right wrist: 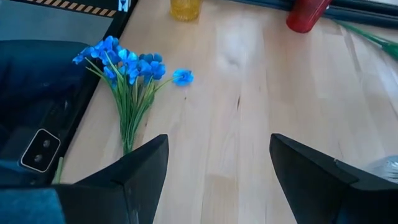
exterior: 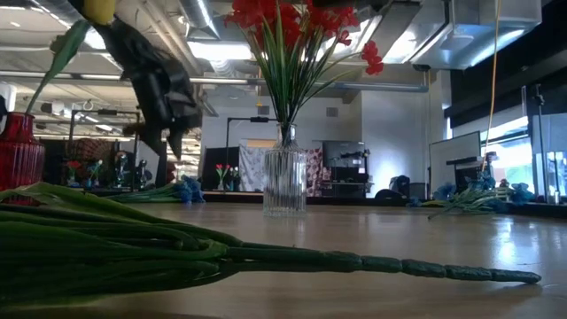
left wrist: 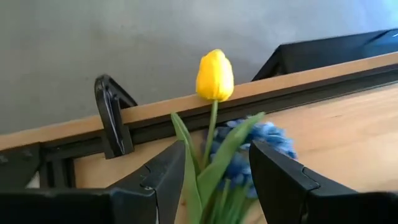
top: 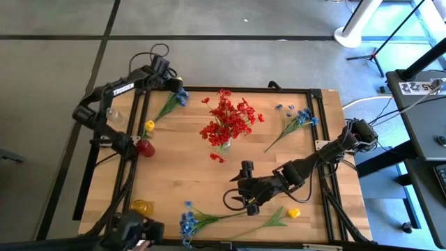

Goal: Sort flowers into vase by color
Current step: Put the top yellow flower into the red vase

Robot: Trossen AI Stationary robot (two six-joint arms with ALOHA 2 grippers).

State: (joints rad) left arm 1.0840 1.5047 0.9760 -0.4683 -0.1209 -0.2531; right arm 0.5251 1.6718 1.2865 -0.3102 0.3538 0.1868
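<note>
Setting: robotics lab or research workspace in an open industrial-type hall.

Evidence, high view: wooden desk (top: 209, 188) bordered by a black metal frame (top: 230, 89), standing on a grey concrete floor (top: 56, 63) marked with dark lines. Cables (top: 157, 50) run off the desk's right side. A second dark bench (top: 425, 104) with a white power strip stands beside it, next to a tripod stand (top: 373, 52).

Evidence, low view: exposed ceiling with ducts and pipes (exterior: 177, 35), strip lights (exterior: 221, 49), large windows (exterior: 505, 151), a backdrop curtain (exterior: 257, 168), and more equipment stands in the room behind.
</note>
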